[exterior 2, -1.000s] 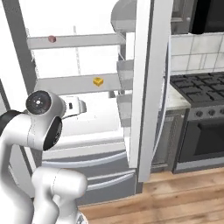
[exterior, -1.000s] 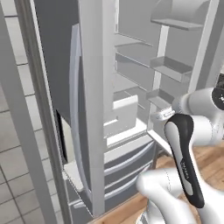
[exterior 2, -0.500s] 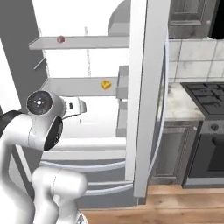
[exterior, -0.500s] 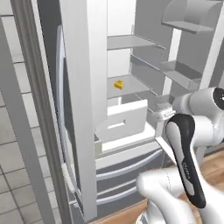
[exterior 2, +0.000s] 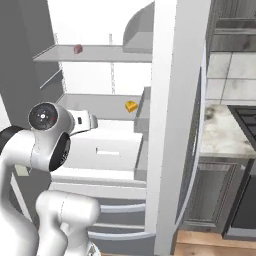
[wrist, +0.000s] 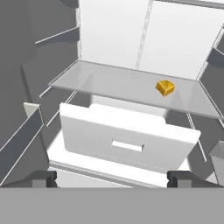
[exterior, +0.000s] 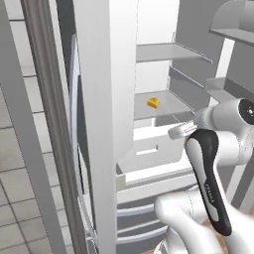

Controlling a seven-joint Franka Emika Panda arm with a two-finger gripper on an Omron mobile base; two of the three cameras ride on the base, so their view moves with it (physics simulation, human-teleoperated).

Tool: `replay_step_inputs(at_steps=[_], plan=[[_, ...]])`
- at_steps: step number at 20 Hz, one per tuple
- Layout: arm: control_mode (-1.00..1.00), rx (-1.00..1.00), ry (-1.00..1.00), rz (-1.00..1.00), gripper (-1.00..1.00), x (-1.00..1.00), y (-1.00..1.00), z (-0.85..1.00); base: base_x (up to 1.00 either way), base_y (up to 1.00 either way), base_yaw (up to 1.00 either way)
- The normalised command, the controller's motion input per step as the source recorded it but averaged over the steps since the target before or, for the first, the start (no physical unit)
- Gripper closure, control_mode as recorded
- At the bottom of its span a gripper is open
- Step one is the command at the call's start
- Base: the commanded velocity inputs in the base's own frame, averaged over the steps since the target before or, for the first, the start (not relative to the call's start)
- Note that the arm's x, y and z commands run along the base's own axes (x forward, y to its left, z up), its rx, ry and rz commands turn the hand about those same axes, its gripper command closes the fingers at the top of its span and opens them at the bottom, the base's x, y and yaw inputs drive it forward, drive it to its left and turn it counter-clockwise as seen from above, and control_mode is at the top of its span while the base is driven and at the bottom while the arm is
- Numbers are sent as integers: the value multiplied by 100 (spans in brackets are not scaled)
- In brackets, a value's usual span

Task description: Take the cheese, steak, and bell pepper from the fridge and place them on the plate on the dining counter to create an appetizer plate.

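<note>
Yellow-orange, the cheese [wrist: 165, 88] sits on the pale grey shelf [wrist: 109, 83] inside the open fridge [exterior 2: 172, 125], just above the white drawer [wrist: 124, 142], while the gripper [wrist: 113, 178] faces that drawer, well short of the cheese, fingers spread wide and empty.

Yellow cheese [wrist: 165, 88] wedge sits alone on the open fridge [wrist: 131, 48]'s lower shelf.

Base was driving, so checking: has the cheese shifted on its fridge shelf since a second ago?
No. The cheese sits at the same spot on its shelf; only the cameras moved.
</note>
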Motion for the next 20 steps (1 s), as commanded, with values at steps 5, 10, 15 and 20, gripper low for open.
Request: replay_step_inputs(at_steps=[5, 10, 15, 20], plan=[[100, 0, 0, 0, -100, 0, 0, 0, 30, -37, 13], [100, 0, 0, 0, -100, 0, 0, 0, 53, -16, 7], [100, 0, 0, 0, -100, 0, 0, 0, 80, 0, 2], [100, 0, 0, 0, -100, 0, 0, 0, 71, 0, 3]])
